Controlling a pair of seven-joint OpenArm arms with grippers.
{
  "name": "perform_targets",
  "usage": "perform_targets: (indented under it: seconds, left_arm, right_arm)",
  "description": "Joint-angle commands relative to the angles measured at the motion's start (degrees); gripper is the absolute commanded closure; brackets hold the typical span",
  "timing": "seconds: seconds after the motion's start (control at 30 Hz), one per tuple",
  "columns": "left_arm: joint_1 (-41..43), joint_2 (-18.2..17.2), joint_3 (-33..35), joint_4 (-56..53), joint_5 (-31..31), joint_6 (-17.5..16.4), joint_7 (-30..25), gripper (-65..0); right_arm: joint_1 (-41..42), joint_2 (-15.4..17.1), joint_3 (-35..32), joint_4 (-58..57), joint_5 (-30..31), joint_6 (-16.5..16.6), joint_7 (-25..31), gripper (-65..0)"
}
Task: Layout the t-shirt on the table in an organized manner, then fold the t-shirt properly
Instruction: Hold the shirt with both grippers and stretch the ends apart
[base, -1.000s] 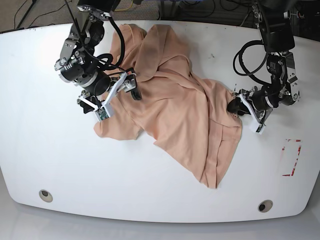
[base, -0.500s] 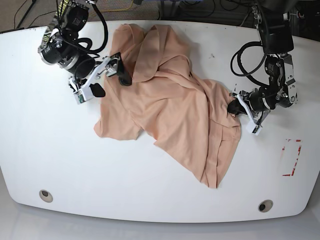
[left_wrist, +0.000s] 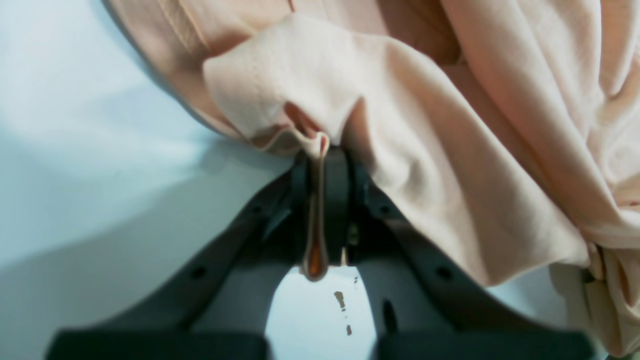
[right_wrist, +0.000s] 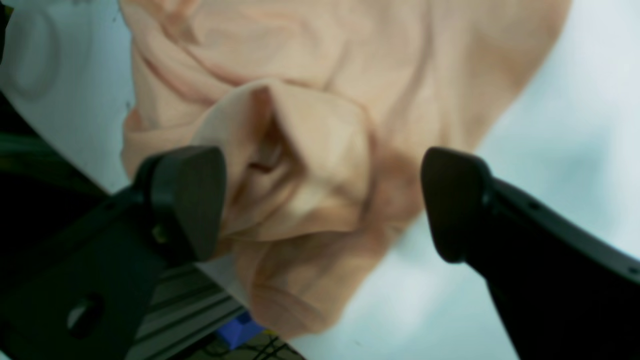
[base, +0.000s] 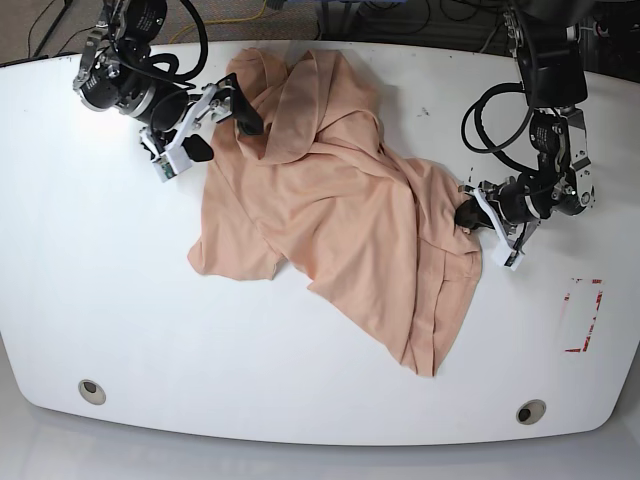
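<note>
— What changed just now?

— Your left tool (left_wrist: 320, 200) has pinched together on an edge of the t-shirt (base: 340, 210), at the garment's left side. Your right tool (base: 205, 128) has lifted away toward the near right corner, prongs wide apart, holding nothing.

— And the shirt?

— Still crumpled across the middle of the counter (base: 100, 300). I'd judge you're anchored for spreading; laying out is barely begun.

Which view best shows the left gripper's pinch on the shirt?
Left wrist: left gripper shut on a thin fold of the t-shirt. Base shows only where it meets the shirt's edge; right wrist doesn't show it.
</note>
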Motion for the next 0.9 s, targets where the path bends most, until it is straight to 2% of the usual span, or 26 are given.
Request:
perform_targets:
  seconds: [0.0, 0.27, 0.37, 0.5, 0.57, 0.6, 0.63, 0.67, 0.73, 0.77, 0.87]
  left_arm:
    - [-0.9, -0.7, -0.1, 0.5, -0.2, -0.1, 0.0, -1.7]
    - [-0.9, -0.7, -0.1, 0.5, -0.2, -0.1, 0.0, -1.7]
    - [-0.9, -0.8, -0.2, 0.5, -0.2, -0.1, 0.0, -1.7]
    - [-0.9, -0.9, -0.2, 0.6, -0.3, -0.1, 0.0, -1.7]
    - [-0.9, -0.9, -0.2, 0.6, -0.3, -0.1, 0.0, -1.7]
    - [-0.9, -0.9, -0.2, 0.6, -0.3, -0.1, 0.0, -1.7]
    - [-0.9, -0.9, -0.2, 0.6, -0.3, -0.1, 0.0, -1.7]
    - [-0.9, -0.9, -0.2, 0.6, -0.3, -0.1, 0.0, -1.7]
    - [-0.9, -0.9, -0.3, 0.6, -0.3, -0.1, 0.0, -1.7]
    - [-0.9, -0.9, -0.3, 0.6, -0.3, -0.1, -0.1, -1.7]
    - [-0.9, -0.9, -1.4, 0.6, -0.3, -0.1, -0.1, -1.5]
  right_arm:
    - [0.5, 0.3, -1.4, 0.2, 1.6, 0.1, 1.2, -59.0]
    - [1.6, -0.1, -3.0, -2.4, 1.5, 0.1, 1.5, -59.0]
    - [2.2, -0.1, -3.0, -2.6, 1.5, 0.1, 1.5, -56.3]
    - [2.7, 0.1, -3.0, -4.7, 1.5, 0.1, 1.5, -42.5]
    - [2.7, 0.3, -3.0, -6.0, 1.5, 0.1, 1.5, -33.1]
    - [2.8, 0.4, -3.0, -6.9, 1.5, 0.1, 1.5, -24.7]
    - [2.8, 0.4, -3.0, -7.2, 1.5, 0.1, 1.5, -21.7]
    - [3.0, 0.4, -3.0, -8.1, 1.5, 0.1, 1.5, -14.0]
    - [3.5, 0.6, -3.0, -9.1, 1.5, 0.1, 1.5, -6.7]
    - [3.7, 1.1, -3.0, -9.8, 1.5, 0.1, 1.5, -4.4]
    - [3.7, 1.6, -3.1, -10.3, 1.5, 0.1, 1.5, -4.1]
